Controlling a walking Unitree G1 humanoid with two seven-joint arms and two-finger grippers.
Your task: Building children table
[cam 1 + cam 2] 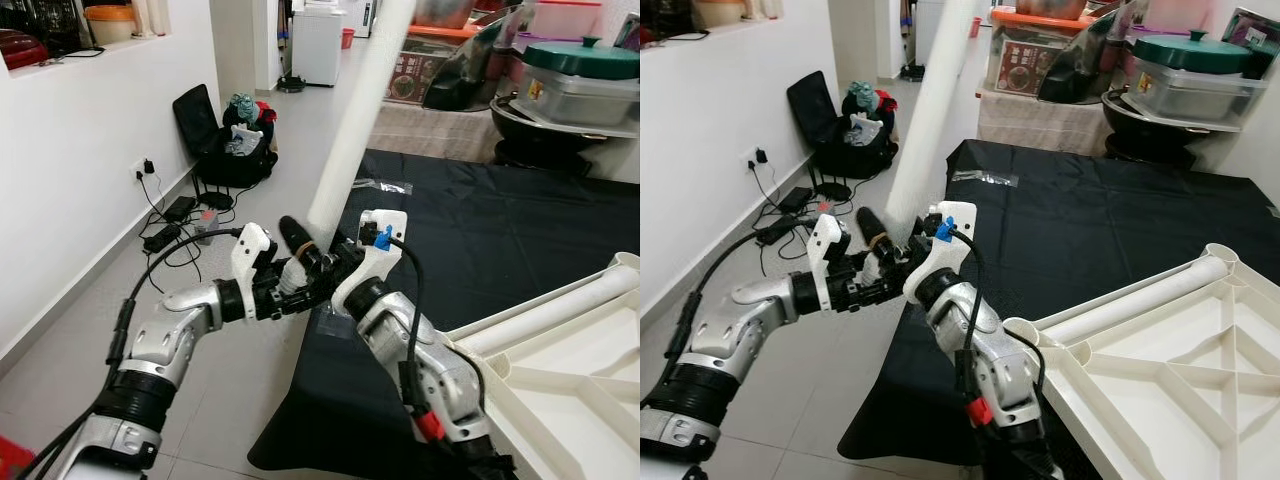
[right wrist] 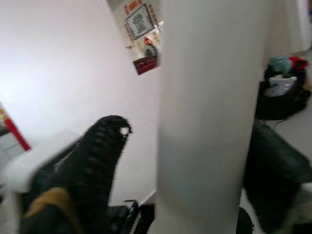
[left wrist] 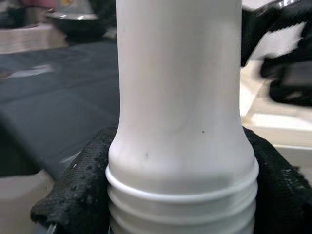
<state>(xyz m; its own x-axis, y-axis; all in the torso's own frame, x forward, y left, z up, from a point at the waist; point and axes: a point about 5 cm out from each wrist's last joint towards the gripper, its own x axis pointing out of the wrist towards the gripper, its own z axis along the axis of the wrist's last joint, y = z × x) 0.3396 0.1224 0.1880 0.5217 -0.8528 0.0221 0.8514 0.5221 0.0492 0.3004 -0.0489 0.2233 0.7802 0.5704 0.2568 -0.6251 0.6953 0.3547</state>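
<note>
A tiled room is seen, with a white wall at nine o'clock, a black bag [image 1: 232, 140] on the floor at eleven o'clock, and a black cloth [image 1: 500, 235] spread over a table from centre to three o'clock. At five o'clock an upturned white tabletop [image 1: 1160, 385] lies on the cloth, one leg lying loose along its far edge. At the centre a loose white leg [image 1: 358, 110] is held tilted, rising toward twelve o'clock. Its threaded lower end is clamped by the left gripper [image 1: 292, 262]; the right gripper [image 1: 345, 255] is open around the leg just beside it. The step in hand is judged to be carrying the leg; next, the threaded end would need aligning with a socket and turning.
</note>
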